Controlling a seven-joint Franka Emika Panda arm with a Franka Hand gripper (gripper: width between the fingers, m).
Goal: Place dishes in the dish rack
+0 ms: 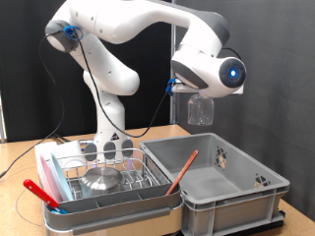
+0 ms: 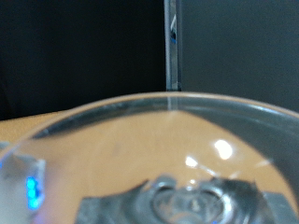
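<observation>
So gripper (image 1: 200,101) up high, closed around a clear glass (image 1: 200,109) | steel bowl (image 1: 99,179) sitting in dish rack (image 1: 110,187)

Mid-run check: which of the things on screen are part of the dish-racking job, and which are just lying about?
Part of the job:
- dish rack, wire on a grey tray
- steel bowl, upside down in the rack
- clear glass piece, held up in the air at the pincer

Just lying about:
- grey bin
- orange-brown stick, leaning in the rack's utensil holder
- red utensil, on the rack's edge
</observation>
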